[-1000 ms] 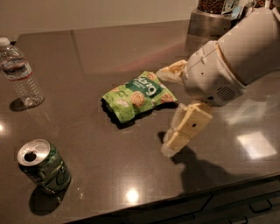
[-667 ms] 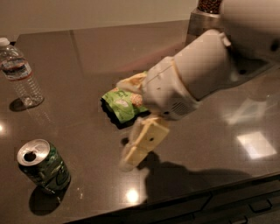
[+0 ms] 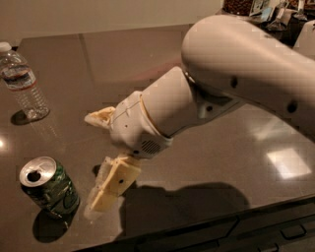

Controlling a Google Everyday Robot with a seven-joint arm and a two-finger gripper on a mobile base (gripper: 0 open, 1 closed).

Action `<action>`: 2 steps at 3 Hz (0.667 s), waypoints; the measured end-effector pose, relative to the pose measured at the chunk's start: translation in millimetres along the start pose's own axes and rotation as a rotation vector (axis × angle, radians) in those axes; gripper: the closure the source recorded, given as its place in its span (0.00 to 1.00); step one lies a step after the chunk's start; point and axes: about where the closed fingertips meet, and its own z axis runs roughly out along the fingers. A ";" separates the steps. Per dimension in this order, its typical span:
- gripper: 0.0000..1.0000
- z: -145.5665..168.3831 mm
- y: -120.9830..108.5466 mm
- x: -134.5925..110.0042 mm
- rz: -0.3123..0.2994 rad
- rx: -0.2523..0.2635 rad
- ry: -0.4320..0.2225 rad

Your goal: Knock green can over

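The green can (image 3: 50, 189) stands upright at the table's front left, its silver top with the open tab hole facing up. My gripper (image 3: 92, 162) is just to the right of the can, low over the dark table (image 3: 216, 162), with its two cream fingers spread apart and nothing between them. The lower finger (image 3: 112, 188) is close beside the can with a small gap; the upper finger (image 3: 101, 118) points left, farther back. My white arm reaches in from the upper right.
A clear plastic water bottle (image 3: 22, 81) stands at the back left. The table's front edge (image 3: 221, 224) runs just below the can and gripper. Dark containers (image 3: 241, 6) stand at the far back right. My arm covers the table's middle.
My arm has swept left and forward across the table, bringing the gripper from the middle to beside the can. The green snack bag is now hidden behind the arm. The can has not moved.
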 end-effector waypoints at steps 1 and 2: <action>0.00 25.6 7.3 -10.2 -0.004 -0.037 -0.037; 0.00 53.1 7.5 -21.6 0.021 -0.016 -0.078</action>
